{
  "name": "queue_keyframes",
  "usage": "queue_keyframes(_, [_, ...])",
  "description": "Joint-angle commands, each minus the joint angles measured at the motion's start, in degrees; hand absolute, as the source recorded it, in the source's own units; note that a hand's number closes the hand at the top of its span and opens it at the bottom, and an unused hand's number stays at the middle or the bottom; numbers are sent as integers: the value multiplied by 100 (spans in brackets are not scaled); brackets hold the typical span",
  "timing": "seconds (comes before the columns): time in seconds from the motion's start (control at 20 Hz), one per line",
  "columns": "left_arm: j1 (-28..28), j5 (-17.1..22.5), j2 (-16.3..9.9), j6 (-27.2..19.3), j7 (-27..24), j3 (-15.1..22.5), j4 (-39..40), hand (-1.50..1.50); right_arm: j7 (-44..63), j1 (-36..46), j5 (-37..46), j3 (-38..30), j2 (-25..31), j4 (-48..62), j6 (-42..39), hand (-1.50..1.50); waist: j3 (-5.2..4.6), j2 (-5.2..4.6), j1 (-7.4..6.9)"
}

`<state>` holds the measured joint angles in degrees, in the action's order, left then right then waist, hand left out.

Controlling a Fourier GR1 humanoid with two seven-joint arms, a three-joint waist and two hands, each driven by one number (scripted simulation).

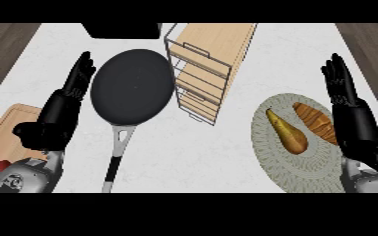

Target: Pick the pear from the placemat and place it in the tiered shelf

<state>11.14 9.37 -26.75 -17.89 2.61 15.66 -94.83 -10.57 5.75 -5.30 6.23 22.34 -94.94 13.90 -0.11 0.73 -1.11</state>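
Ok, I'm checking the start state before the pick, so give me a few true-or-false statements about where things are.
1. The pear lies on the round placemat. True.
2. A croissant lies beside the pear on the placemat. True.
3. The right hand is curled round the pear. False: it is open, fingers up, beside the placemat.
4. The frying pan sits inside the tiered shelf. False: it lies on the counter beside the shelf.
5. The left hand holds the pan's handle. False: it is open and holds nothing.
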Motion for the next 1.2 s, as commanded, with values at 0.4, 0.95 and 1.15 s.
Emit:
queue_keyframes(0.4, [-870, 217, 309, 637, 208, 493, 1162, 0, 624, -347, 1049, -1365, 1378, 1940, 597, 150, 14, -151, 116])
queue_keyframes(0.95, [-984, 75, 419, 950, -266, 232, 1662, 0, -933, -654, 323, -860, 1418, 1495, -1770, -150, 7, -66, 133])
queue_keyframes(1.15, [-966, 170, 317, 1071, -172, 144, 1582, 0, 799, -638, 725, -197, 1725, 273, -1867, -150, -6, -51, 147])
